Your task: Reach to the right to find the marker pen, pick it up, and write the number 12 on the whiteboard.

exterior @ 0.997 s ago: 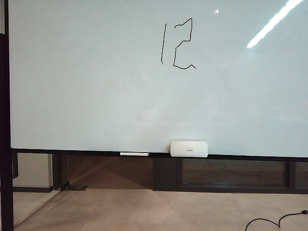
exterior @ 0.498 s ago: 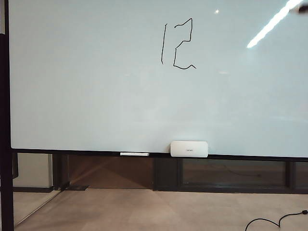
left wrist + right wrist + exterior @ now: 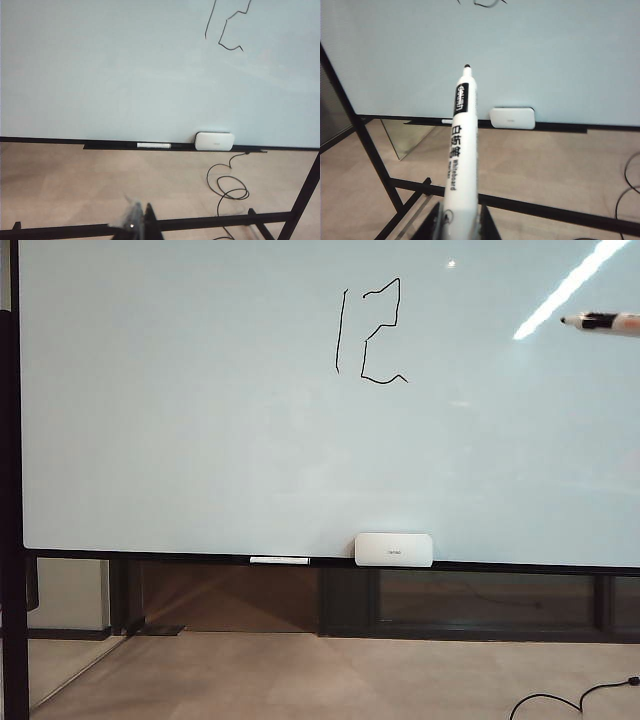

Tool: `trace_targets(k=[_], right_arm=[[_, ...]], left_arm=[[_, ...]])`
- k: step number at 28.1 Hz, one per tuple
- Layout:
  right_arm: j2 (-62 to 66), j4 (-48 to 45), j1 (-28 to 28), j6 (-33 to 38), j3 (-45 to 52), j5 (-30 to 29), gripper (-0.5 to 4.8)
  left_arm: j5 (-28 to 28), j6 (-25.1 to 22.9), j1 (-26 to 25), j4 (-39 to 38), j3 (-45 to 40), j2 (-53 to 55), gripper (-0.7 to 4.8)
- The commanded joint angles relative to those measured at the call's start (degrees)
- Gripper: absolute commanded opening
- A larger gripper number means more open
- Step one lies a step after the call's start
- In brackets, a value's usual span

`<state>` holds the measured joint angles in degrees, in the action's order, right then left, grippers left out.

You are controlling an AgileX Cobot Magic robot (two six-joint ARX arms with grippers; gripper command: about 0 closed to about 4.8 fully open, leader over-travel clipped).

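Note:
The whiteboard (image 3: 200, 420) fills the exterior view, and the number 12 (image 3: 363, 360) is drawn in thin black strokes near its upper middle. The marker pen (image 3: 600, 322) pokes in level from the right edge, dark tip toward the board's middle, well right of the strokes. In the right wrist view my right gripper (image 3: 461, 223) is shut on the marker pen (image 3: 462, 150), whose tip points at the whiteboard (image 3: 545, 60). My left gripper (image 3: 140, 220) is shut and empty, low in front of the whiteboard (image 3: 100, 75), with the number 12 (image 3: 223, 31) far off.
A white rounded box (image 3: 393, 549) and a long thin white bar (image 3: 279, 560) sit on the dark bottom rail (image 3: 150, 557). Black stand bars (image 3: 545, 207) cross the floor below, and a black cable (image 3: 227, 185) coils there.
The marker pen has come into the exterior view from the upper right corner and moved down and left. The strokes on the board are unchanged.

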<state>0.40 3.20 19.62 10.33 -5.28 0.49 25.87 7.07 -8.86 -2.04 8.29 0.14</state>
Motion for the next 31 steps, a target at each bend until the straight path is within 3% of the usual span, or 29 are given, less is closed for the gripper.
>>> trace_targets(k=[1,12,21,27,31], right_arm=[[0.0,-1.14,0.07,-2.08,0.0,-0.7,-0.06],[-0.04,-0.94,0.04,-4.59,3.15,-0.66,-0.06],[-0.2,-1.01,0.0,-7.26,4.76,-0.63,-0.06],[-0.22,-0.15,-0.02,-8.76,4.76,2.12,-0.06],[-0.2,-0.48,-0.02,-9.33,4.74,9.35,-0.06]], left_arm=[[0.52,-1.11,0.02,2.05,-1.18,0.0,-0.05],[2.4,-1.05,0.15,7.63,-7.76,0.0,-0.05],[2.82,-2.12,1.7,6.34,-7.78,0.0,-0.05],[-1.62,-2.6,1.7,6.32,-7.78,0.0,-0.05],[-7.93,-2.58,1.7,5.92,-7.78,0.0,-0.05]])
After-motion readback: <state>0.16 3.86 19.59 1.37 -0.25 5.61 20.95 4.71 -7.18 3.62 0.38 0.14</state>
